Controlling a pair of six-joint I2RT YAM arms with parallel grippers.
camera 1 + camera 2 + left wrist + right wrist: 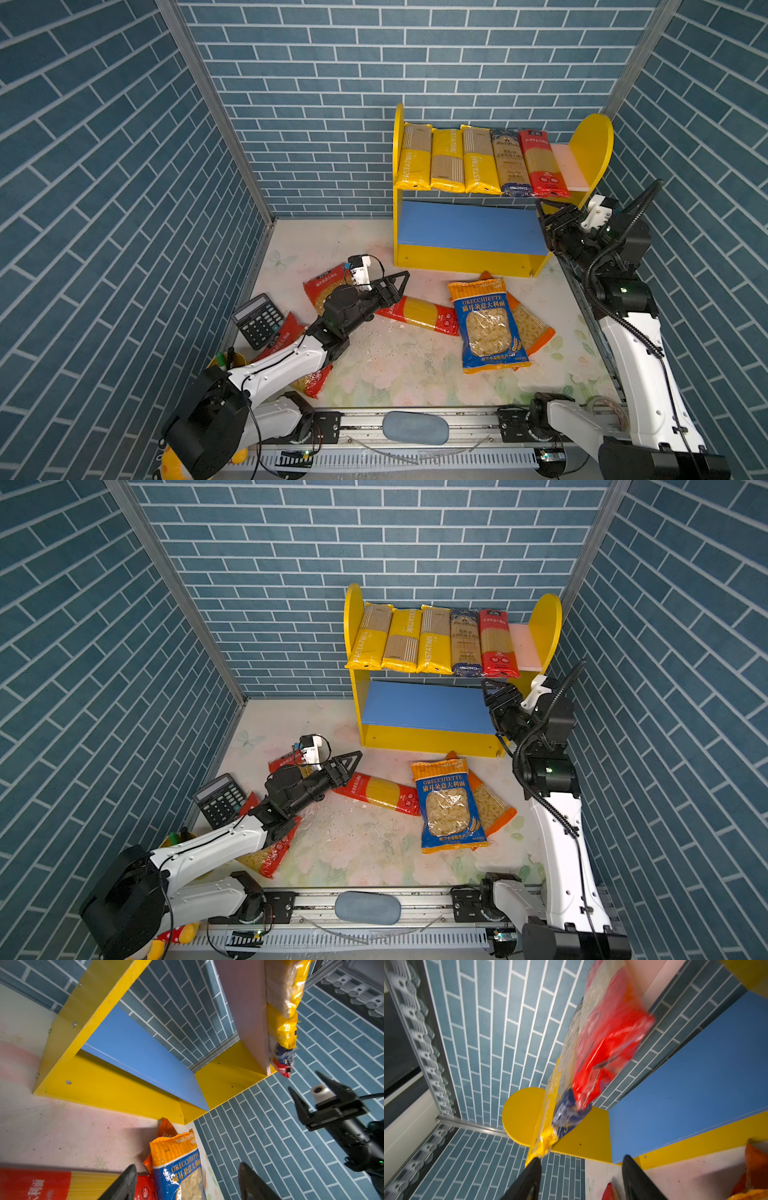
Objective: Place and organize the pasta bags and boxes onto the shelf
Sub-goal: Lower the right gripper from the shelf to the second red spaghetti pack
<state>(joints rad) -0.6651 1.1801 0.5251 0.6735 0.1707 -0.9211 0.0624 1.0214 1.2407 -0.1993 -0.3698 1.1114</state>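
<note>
The shelf (pixel 590 145) stands at the back. Its pink upper board carries three yellow PASTATIME packs (pixel 448 160), a blue spaghetti bag (pixel 510 162) and a red one (pixel 542 162). The blue lower board (pixel 469 226) is bare. On the floor lie a long red spaghetti bag (pixel 419 313), a blue ORECCHIETTE bag (pixel 488 326) over an orange bag (pixel 536 328), and two red bags (pixel 324 286) (pixel 311 380) partly under my left arm. My left gripper (pixel 402 277) (pixel 187 1165) hovers open above the red spaghetti bag's end. My right gripper (pixel 542 212) (pixel 581 1157) is open and empty by the shelf's right end.
A black calculator (pixel 257 320) lies at the left wall. A yellow plush toy (pixel 170 461) sits at the front left corner behind the rail. A grey-blue pad (pixel 415 428) rests on the front rail. Brick-pattern walls close in on three sides.
</note>
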